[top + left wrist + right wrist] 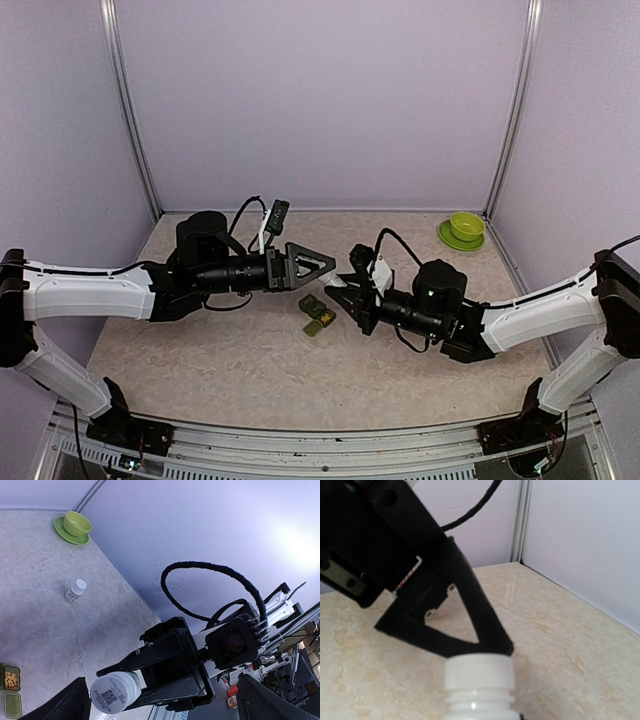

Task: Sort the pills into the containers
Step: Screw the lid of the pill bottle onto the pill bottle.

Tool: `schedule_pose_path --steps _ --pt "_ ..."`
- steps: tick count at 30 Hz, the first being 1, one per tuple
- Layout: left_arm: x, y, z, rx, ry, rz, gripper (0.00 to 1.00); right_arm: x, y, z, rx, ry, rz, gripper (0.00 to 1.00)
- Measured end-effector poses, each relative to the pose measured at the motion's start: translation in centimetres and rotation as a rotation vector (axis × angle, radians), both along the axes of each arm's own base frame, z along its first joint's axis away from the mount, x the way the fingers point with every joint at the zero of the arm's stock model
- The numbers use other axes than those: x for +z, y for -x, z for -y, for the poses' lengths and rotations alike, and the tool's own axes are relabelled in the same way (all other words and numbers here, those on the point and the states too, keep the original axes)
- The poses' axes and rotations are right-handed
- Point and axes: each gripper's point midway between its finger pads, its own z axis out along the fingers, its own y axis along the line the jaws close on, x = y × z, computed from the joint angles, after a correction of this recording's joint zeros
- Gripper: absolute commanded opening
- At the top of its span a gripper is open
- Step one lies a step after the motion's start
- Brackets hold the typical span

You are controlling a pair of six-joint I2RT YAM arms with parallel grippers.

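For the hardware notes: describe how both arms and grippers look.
The left arm and right arm have white shells on the long links and black joints. The left gripper and right gripper are black, with triangular-framed fingers. A black cable loops over each wrist.

pale purple walls on three sides: a back wall (320, 100), a left wall (50, 130) and a right wall (590, 120), all plain and smooth. a thin silver post in each back corner, one on the left (130, 110) and one on the right (512, 110), running up from the table and out of view. below, a cream table top (200, 350) with soft brown swirls like stone. along the near edge, a pale grey metal rail (320, 450). soft, even light all over. one bright white glow (295, 545) on the wall in the left wrist view.
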Motion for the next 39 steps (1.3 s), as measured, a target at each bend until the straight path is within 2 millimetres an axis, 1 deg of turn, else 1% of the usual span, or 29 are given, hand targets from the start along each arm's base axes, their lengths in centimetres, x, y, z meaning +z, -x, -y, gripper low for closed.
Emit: schedule_pose_path --steps 7,14,23,29,32,35,39 --pt "-0.2 0.0 0.0 -0.001 -0.001 -0.001 0.99 0.1 -0.2 0.0 -0.007 -0.005 -0.003 0.01" --pt "-0.8 -0.6 -0.5 0.029 -0.012 -0.008 0.99 -0.6 -0.6 -1.1 0.001 0.004 -0.02 0.01" --pt "-0.9 -0.7 -0.6 0.035 -0.013 -0.008 0.99 -0.9 0.2 -2.7 0.074 -0.002 -0.038 0.01" --pt "-0.8 -0.6 -0.6 0.03 0.006 -0.012 0.99 -1.3 1.3 -4.1 0.132 0.001 -0.048 0.01" --pt "-0.6 -0.6 -0.6 0.029 0.018 -0.012 0.99 -1.1 1.7 -4.6 0.15 -0.006 -0.045 0.01" --pt "-0.5 -0.5 -0.6 0.027 0.021 -0.015 0.99 -0.7 1.9 -4.8 0.155 -0.012 -0.04 0.01" --pt "-0.3 -0.5 -0.9 0.031 0.025 -0.013 0.99 -0.8 1.9 -4.6 0.151 -0.006 -0.043 0.01"
